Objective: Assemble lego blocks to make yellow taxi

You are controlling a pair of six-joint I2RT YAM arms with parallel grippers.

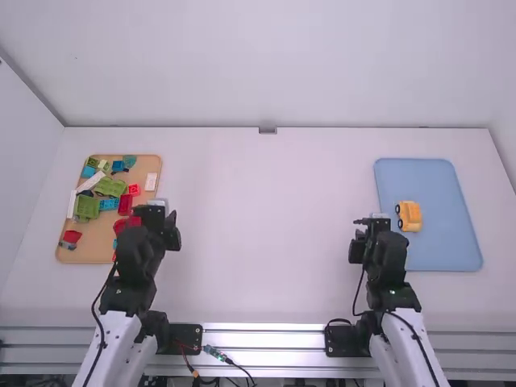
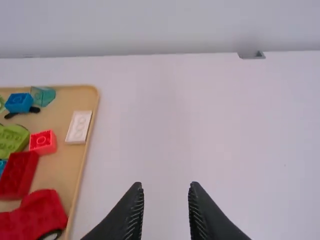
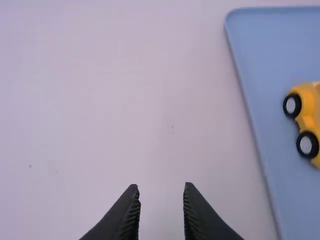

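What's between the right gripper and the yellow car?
White tabletop, then the edge of the blue tray, lie between right gripper and yellow car, in the right wrist view.

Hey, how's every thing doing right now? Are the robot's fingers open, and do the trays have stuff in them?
Left gripper: fingers open, holding nothing.
Right gripper: fingers open, holding nothing.
Tan tray: loaded with mixed blocks.
Blue tray: holding the yellow car.
Yellow car: on the tray, two wheels showing.
White block: lying flat.
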